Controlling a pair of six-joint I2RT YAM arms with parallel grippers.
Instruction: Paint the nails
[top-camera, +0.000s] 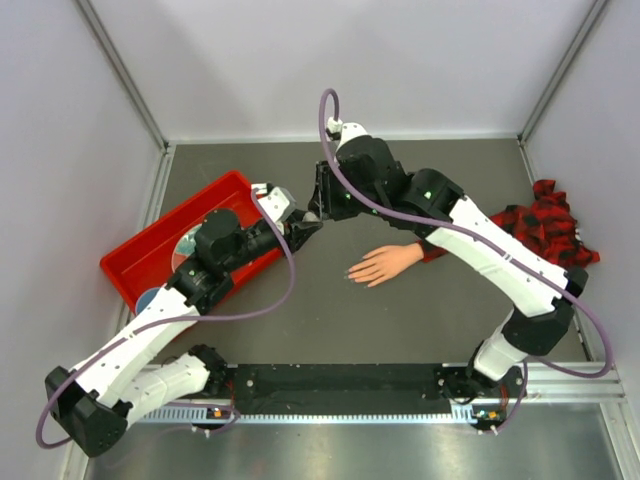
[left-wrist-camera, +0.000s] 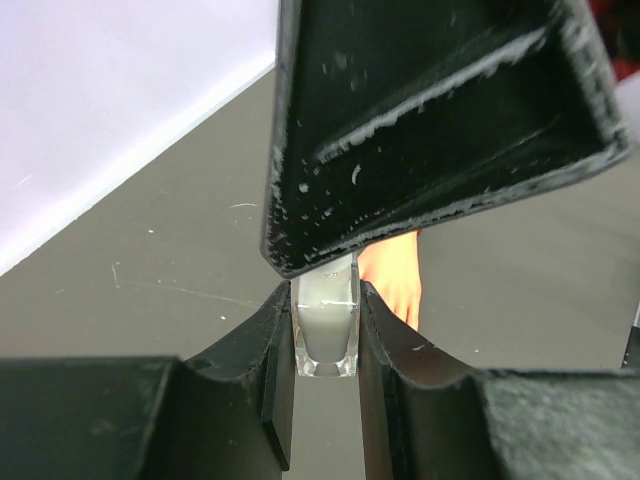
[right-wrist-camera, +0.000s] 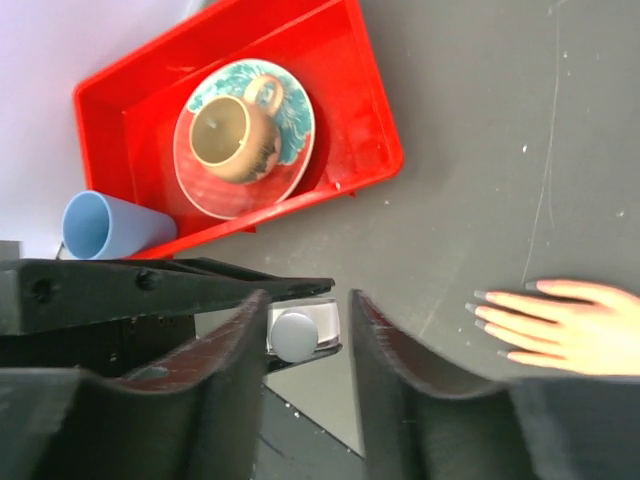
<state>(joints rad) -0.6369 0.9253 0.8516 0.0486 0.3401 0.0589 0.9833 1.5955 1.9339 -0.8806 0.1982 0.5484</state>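
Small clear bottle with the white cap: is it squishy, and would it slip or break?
Probably stiff: the small clear bottle with the white cap shows no dent where the left gripper pinches it. Its walls look smooth and shiny, so it might slip. It looks like glass, so a drop could crack it.

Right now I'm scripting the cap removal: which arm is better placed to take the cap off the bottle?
The right arm. The right pincer stands open around the white cap, while the left pincer is shut on the bottle and probably has to hold it steady.
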